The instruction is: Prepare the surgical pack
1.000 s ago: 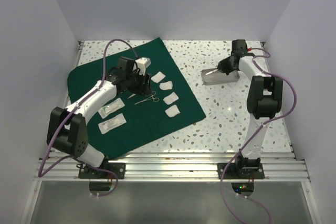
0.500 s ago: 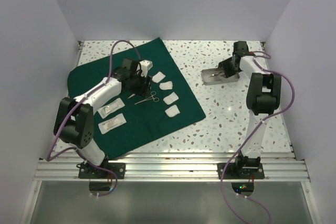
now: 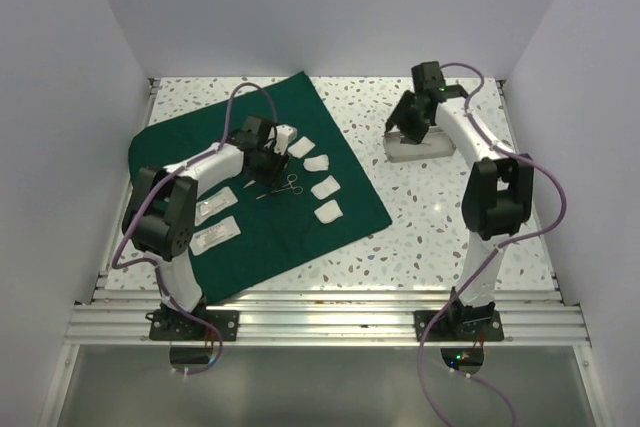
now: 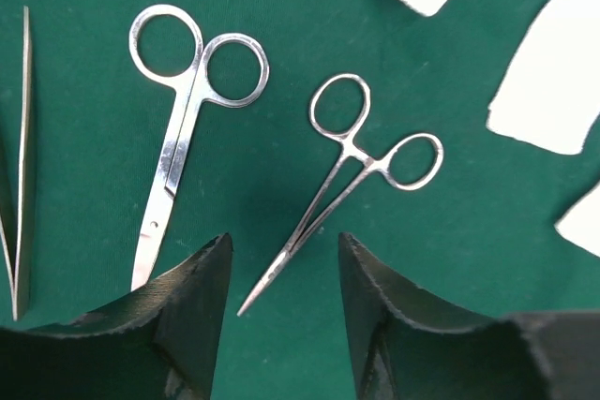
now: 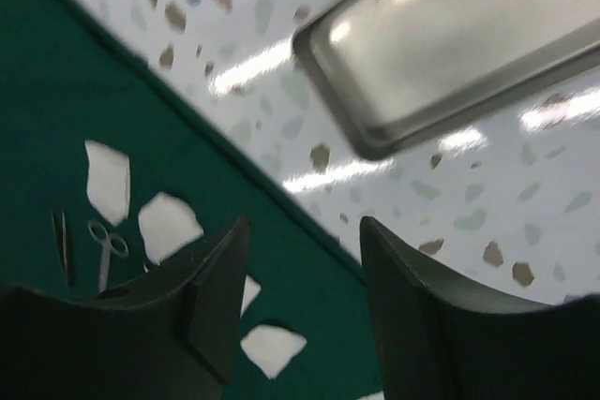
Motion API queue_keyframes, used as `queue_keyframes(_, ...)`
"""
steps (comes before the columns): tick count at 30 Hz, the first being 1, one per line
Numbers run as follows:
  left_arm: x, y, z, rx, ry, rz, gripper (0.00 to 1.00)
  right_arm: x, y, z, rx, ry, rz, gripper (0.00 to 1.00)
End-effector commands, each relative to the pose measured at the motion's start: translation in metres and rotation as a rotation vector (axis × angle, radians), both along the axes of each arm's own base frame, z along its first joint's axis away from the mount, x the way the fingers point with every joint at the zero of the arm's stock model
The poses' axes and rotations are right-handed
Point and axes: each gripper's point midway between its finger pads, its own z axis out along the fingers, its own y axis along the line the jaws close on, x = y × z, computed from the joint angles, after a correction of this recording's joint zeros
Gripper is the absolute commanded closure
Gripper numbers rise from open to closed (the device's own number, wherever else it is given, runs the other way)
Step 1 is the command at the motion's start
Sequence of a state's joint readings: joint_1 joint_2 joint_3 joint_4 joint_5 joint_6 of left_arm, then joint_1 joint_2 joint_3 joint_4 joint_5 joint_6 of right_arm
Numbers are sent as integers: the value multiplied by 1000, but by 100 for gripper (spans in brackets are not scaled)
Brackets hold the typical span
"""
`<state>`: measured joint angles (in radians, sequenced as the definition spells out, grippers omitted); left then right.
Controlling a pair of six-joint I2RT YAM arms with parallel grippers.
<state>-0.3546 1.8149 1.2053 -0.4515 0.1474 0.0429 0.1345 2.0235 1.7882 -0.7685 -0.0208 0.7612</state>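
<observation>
The dark green drape [image 3: 250, 197] lies flat on the left of the table. On it rest scissors [image 4: 187, 119], a hemostat [image 4: 352, 161] and tweezers [image 4: 19, 166], with several white gauze pads [image 3: 324, 187] and two white packets [image 3: 212, 205]. My left gripper [image 4: 284, 250] hovers open over the drape, and the hemostat's tip lies between its fingers, untouched. The steel tray [image 3: 418, 150] sits on the bare table at the right and holds a thin metal instrument. My right gripper [image 3: 408, 127] hangs open above the tray's left end, holding nothing [image 5: 305, 231].
The speckled table [image 3: 430, 227] is walled by white panels at the back and sides. A purple cable [image 3: 240, 97] loops above the left arm over the drape's far part. The drape's right edge [image 5: 281, 203] runs between the pads and the tray.
My right gripper has opened and let go of a thin metal instrument, then risen and swung left. The instrument now lies in the tray. The left gripper has shifted slightly right over the instruments.
</observation>
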Motion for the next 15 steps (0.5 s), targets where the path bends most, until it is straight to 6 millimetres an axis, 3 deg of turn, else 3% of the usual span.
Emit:
queue_keyframes(1,23,1,5,19,-78,-29,49,-67,45,19,-57,25,284,45)
queue_keyframes(3,24,-1,2,16,-79,-32,50,-96,58,4,-42,75,332,45)
queue_keyframes(4,24,-1,0,18,-78,-35,50,-104,60,11,-30,59,342,45)
queue_keyframes(7,22,0,-5,23,-75,-41,50,-124,61,5,-15,82,365,45)
queue_keyframes(10,15,-2,-10,32,-58,-47,49,-130,59,5,-21,87,381,45)
queue_keyframes(15,8,-2,-15,53,-49,-51,49,-123,64,12,-2,65,390,45)
